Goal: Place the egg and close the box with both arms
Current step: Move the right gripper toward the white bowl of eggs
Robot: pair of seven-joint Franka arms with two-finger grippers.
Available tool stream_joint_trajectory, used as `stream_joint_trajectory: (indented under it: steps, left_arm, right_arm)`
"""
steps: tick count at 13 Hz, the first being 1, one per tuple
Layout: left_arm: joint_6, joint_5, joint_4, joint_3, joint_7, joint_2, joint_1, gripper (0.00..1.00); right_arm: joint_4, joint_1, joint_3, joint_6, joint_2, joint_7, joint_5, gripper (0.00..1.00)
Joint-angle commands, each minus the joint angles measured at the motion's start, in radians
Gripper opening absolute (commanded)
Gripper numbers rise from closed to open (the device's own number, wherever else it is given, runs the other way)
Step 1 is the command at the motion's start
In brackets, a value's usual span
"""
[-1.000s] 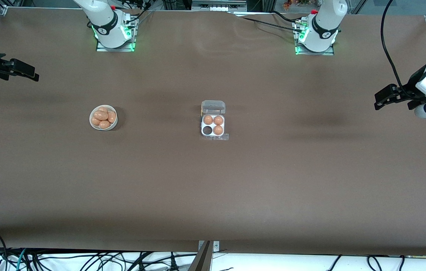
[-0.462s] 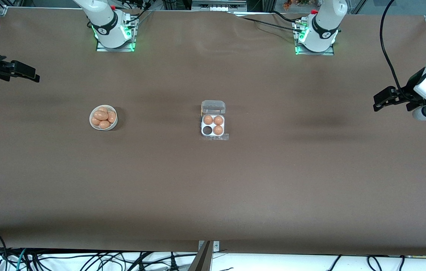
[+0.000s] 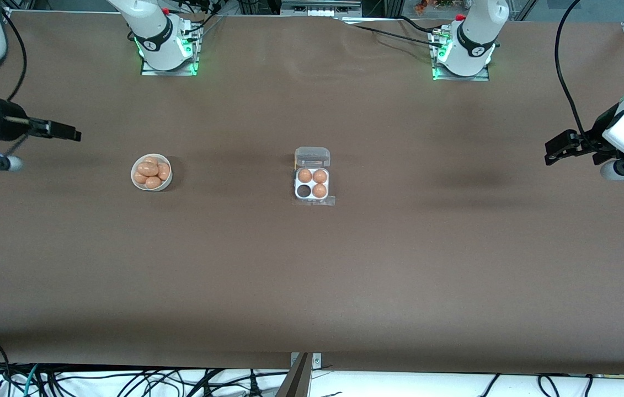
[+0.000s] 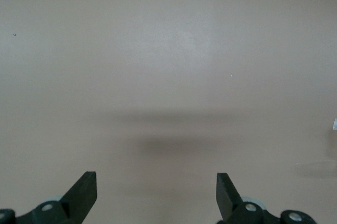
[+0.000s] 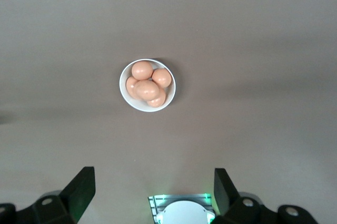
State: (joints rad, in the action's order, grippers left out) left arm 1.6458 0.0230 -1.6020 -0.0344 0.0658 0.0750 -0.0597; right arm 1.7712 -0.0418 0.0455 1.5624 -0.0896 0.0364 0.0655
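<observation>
Brown surface [image 3: 312,275] is seen with the box [image 3: 312,183] in the middle, lid open, three cells filled, one empty. The egg [image 3: 148,169] is kept in the white bowl [image 3: 167,181], toward the right arm's end. Nothing is held yet. The right gripper [image 5: 153,190] and left gripper [image 4: 156,192] are spread apart, each over bare surface.
</observation>
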Motion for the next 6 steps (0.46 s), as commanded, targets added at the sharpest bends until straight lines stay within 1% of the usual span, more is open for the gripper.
stream_joint_trajectory:
  steps: [1,2,5,6]
  left_arm:
    - [-0.003,0.005,0.02,0.001,0.002,0.014,0.0,1.0]
    - [-0.003,0.005,0.02,0.001,0.002,0.015,0.0,1.0]
    - [-0.003,0.005,0.02,0.002,0.002,0.023,0.0,1.0]
    - [-0.003,0.005,0.02,0.002,0.002,0.023,0.0,1.0]
  right_arm:
    - [0.077,-0.003,-0.001,0.077,-0.027,0.019,0.061,0.99]
    - [0.091,-0.004,-0.001,0.096,-0.05,0.019,0.092,0.99]
    - [0.091,-0.004,-0.003,0.139,-0.143,0.053,0.111,0.99]
    - [0.093,-0.003,-0.003,0.152,-0.171,0.054,0.132,0.99]
